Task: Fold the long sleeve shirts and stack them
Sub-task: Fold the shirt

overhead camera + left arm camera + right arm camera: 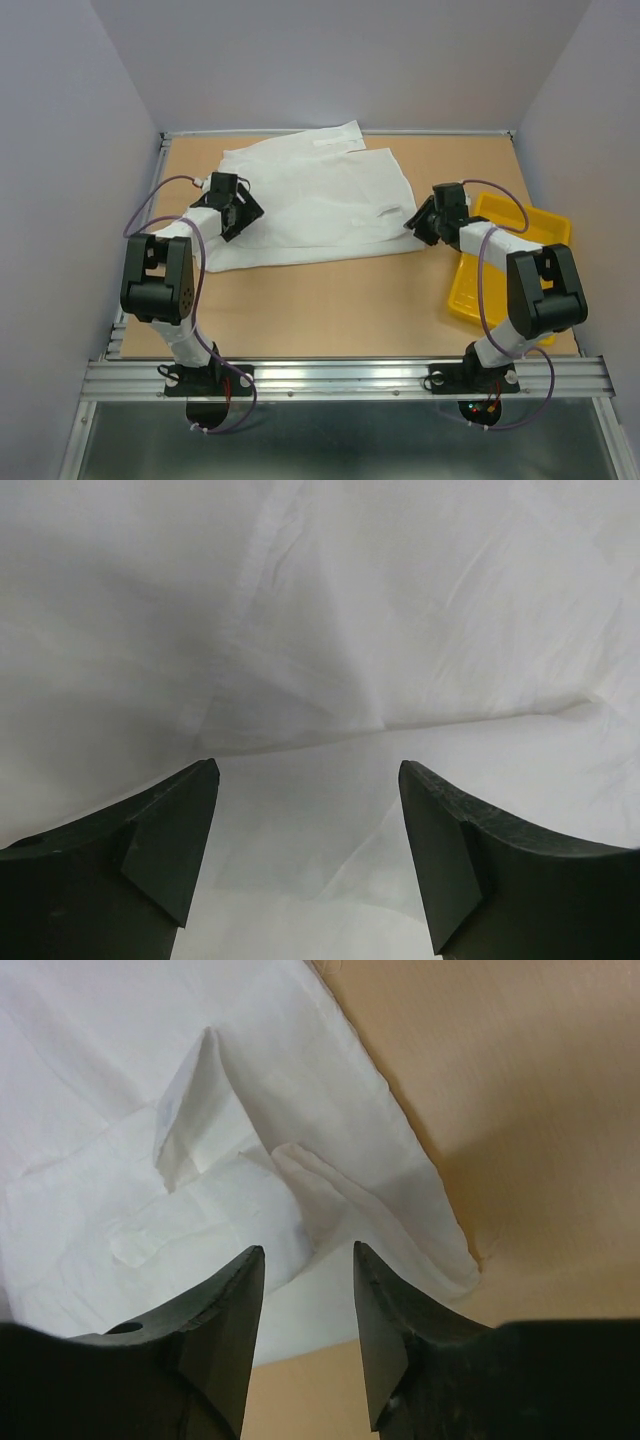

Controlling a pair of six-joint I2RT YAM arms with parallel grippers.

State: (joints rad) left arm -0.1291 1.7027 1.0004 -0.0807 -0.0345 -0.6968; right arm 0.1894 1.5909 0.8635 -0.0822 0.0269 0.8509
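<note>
Overhead, the shirt (310, 205) lay on the table's (330, 300) far half, long axis left to right. Only the right wrist view showed its raised fold (185, 1110). The left gripper (308, 775) and right gripper (308, 1252) gaped above it, empty.

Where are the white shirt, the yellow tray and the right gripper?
white shirt (320, 205), top view, middle of the fabric.
yellow tray (545, 222), top view, its far right corner.
right gripper (308, 1252), right wrist view, between its fingertips.
</note>
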